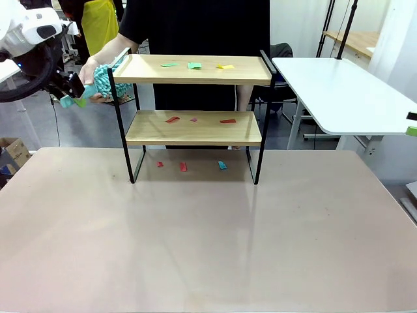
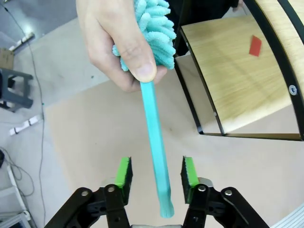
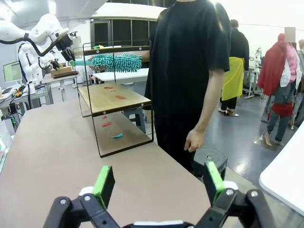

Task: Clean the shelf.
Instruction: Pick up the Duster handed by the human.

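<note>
Beige tabletop (image 1: 208, 248) spreads wide across the front view, and at its far middle stands the shelf (image 1: 146, 135): two light wooden boards in a thin black frame, long axis running left to right, open front facing the robot. Behind it is a person (image 1: 195, 26) in black, cut off at the picture's top and partly screened by the boards. That person's hand (image 2: 114, 42) grips a teal duster (image 2: 154, 123) by its fluffy head, just off the shelf's left end at top-board height; the fingers hide much of the fluff. The handle runs down between the pads of the left gripper (image 2: 156, 164), jaws half apart, a gap on each side, no clamp. The right gripper (image 3: 158, 167) gapes wide and empty, eyeing the shelf end-on from well apart. Small coloured scraps (image 1: 194, 65) dot both boards and the table beneath, too small to make out their shapes.
</note>
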Robot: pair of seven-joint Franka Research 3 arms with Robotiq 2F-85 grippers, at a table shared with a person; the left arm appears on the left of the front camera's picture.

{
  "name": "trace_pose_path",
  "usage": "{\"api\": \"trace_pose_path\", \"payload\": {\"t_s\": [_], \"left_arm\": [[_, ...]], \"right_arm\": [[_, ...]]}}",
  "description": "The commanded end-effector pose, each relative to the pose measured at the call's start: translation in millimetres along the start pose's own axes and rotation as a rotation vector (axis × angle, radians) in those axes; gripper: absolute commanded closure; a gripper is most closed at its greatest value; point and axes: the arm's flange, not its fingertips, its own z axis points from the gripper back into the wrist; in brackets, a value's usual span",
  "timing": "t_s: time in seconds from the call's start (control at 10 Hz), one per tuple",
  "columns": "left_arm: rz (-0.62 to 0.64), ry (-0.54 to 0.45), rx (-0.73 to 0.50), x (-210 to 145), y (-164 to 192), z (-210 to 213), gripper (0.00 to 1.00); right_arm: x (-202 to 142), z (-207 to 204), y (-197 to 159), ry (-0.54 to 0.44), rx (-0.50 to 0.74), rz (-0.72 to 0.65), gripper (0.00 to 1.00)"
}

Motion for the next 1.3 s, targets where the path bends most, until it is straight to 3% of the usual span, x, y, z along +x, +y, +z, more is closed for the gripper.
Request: {"api": "trace_pose_path", "payload": {"t_s": [0.0,0.7,0.9,1.0,1.2], "left_arm": [[0.024,0.001,0.039,-2.3,-5.0,2.8,1.00],[0.088,0.025,0.068,-0.5,-4.6,4.6,1.00],[0.167,0.002,0.065,0.2,2.1,6.0,1.00],[0.081,0.017,0.037,-0.5,-0.4,0.2,1.00],[0.081,0.017,0.037,-0.5,-0.4,0.2,1.00]], "right_arm": [[7.0,-2.6,2.2,0.019,-0.008,-0.019,0.00],[7.0,-2.6,2.2,0.019,-0.008,-0.019,0.00],[7.0,-2.6,2.2,0.019,-0.008,-0.019,0.00],[7.0,-2.6,2.2,0.019,-0.008,-0.019,0.00],[7.0,-2.6,2.2,0.019,-0.008,-0.019,0.00]]}}
